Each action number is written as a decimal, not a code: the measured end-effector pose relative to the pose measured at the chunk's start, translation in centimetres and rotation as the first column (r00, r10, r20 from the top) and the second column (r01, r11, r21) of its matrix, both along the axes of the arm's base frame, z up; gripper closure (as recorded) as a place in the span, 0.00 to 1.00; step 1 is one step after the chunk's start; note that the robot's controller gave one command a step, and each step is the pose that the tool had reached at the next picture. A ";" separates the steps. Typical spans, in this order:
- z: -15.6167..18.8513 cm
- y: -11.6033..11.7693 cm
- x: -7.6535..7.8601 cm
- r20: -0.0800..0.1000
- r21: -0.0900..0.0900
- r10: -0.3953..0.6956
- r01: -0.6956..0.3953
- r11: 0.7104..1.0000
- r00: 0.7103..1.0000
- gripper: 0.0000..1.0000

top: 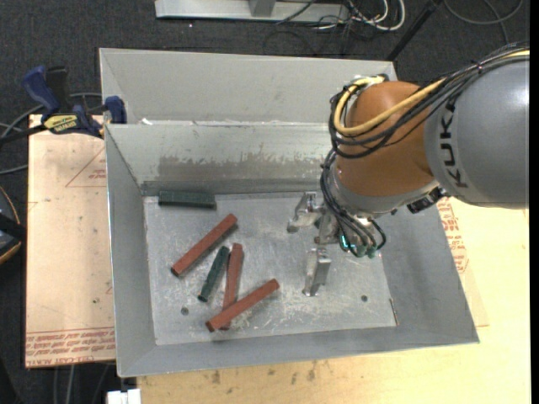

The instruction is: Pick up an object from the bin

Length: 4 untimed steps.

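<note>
My gripper (309,247) hangs over the bin floor right of centre, open, with one fingertip (300,217) toward the back and the other toward the front, and nothing between them. Nearest to it, on its left, lies a red-brown bar (243,305), slanted near the front. Beside that, a shorter red-brown bar (233,273) and a dark green bar (214,273) lie close together. All are apart from the fingers.
A longer red-brown bar (205,245) lies slanted in the left half. Another dark green bar (187,199) rests along the back wall at the left. The arm's orange cover and cables hang over the bin's right side.
</note>
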<state>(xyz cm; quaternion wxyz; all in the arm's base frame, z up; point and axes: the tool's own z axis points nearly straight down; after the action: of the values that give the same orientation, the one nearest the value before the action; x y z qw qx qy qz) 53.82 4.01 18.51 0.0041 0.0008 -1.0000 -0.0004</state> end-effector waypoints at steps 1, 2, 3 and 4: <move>0.4 0.0 0.2 0.008 0.000 -0.001 0.001 1.000 1.000 0.00; -4.2 2.7 -0.8 0.011 0.000 0.123 -0.123 0.992 0.992 0.00; -6.6 10.3 -0.3 0.013 0.001 0.315 -0.315 0.949 0.949 0.00; -5.1 9.8 -1.9 0.008 0.000 0.513 -0.513 0.858 0.858 0.00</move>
<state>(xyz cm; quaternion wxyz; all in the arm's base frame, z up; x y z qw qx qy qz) 51.92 13.83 13.37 0.0003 0.2668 -0.9637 -0.0005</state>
